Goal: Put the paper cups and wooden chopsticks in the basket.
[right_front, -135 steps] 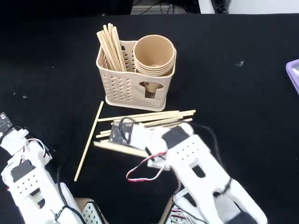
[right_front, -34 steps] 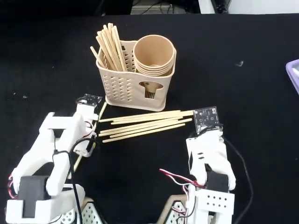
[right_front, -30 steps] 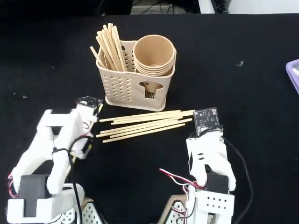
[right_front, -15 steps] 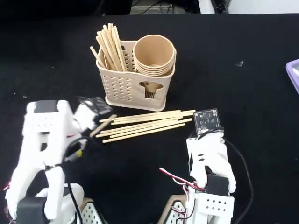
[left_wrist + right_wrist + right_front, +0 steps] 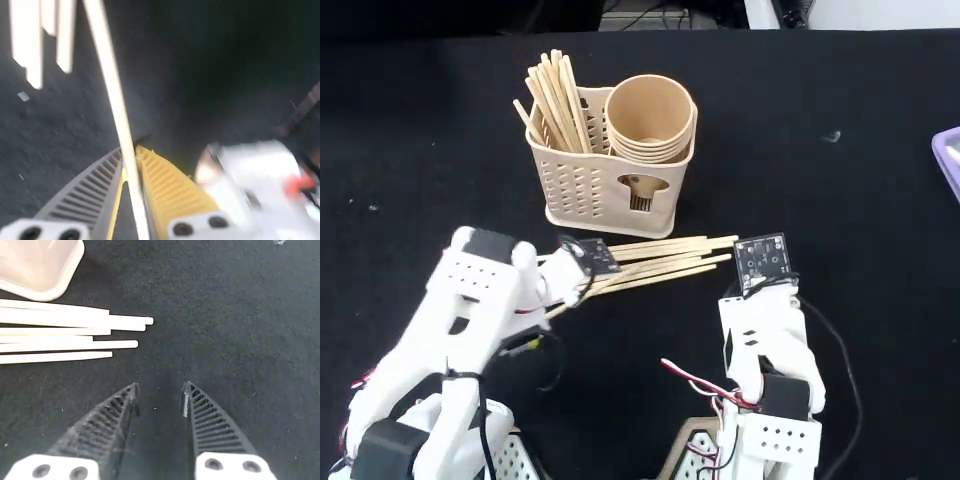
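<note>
- Two grippers, two states. My left gripper (image 5: 129, 152) is clamped on a single chopstick (image 5: 112, 85), with the grey finger on one side and the yellow finger on the other. The stick runs out well past the tips.
- Left wrist view: the ends of the loose chopsticks (image 5: 37, 40) lie on the black table (image 5: 200, 60) beside the one I hold.
- Right wrist view: my right gripper (image 5: 159, 397) has its jaws apart and holds nothing. Its tips are near the ends of the loose chopsticks but apart from them. A rounded corner of the basket (image 5: 40, 265) sits just beyond those sticks.
- High view adds the whole layout. The basket stands upright, with the paper cups (image 5: 650, 115) nested in one compartment and the standing chopsticks (image 5: 555, 90) leaning in the other.
- From above, the loose chopsticks lie in a fanned row on the table just in front of the basket. My left arm (image 5: 470, 300) has its wrist over one end of the row, and my right arm (image 5: 765, 330) has its wrist at the other end.
</note>
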`<control>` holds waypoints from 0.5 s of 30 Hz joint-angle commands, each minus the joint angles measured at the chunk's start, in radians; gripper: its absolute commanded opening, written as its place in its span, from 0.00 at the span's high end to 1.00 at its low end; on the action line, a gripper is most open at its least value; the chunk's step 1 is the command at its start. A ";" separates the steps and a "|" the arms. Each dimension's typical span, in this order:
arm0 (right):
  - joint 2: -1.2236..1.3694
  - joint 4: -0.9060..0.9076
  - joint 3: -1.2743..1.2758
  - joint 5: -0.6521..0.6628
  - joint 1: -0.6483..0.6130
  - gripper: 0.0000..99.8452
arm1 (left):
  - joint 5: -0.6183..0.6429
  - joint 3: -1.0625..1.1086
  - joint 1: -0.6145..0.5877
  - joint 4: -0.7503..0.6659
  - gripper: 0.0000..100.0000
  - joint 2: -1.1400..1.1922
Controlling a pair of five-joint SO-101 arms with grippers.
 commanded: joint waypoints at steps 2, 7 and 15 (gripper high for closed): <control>-0.022 0.003 -0.002 0.006 0.015 0.86 | 0.163 0.070 0.102 -0.301 0.97 -0.015; -0.022 0.005 -0.002 0.006 0.015 0.86 | 0.215 0.131 0.143 -0.470 0.95 -0.015; -0.022 0.005 -0.002 0.006 0.015 0.86 | 0.321 0.120 0.150 -0.502 0.80 -0.015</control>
